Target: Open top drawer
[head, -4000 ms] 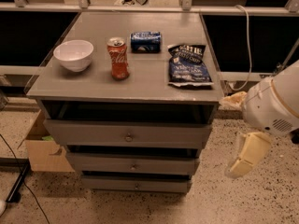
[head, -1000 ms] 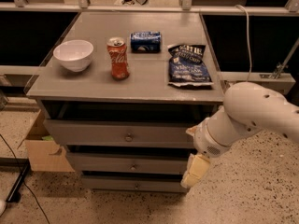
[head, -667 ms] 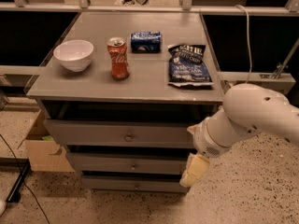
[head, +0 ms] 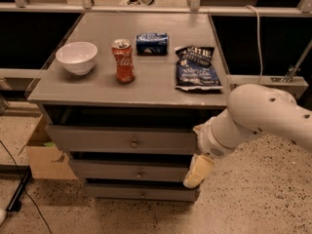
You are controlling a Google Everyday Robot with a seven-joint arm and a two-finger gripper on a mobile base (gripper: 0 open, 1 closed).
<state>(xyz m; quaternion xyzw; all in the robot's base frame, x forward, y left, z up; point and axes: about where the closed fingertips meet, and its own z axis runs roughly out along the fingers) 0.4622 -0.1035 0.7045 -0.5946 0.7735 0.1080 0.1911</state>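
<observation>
Three grey drawer fronts are stacked at frame centre. The top drawer [head: 92,139], the widest, is laid left to right, its knob [head: 134,143] faced toward the lower edge. The gripper [head: 199,170] is seen below its right end; it is open. A bowl [head: 76,56], can [head: 123,61] and chip bag [head: 197,68] are set on the cabinet top [head: 97,89].

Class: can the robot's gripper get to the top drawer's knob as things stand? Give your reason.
Probably yes. The gripper hangs just below the right end of the top drawer, and nothing stands between it and the knob.
</observation>
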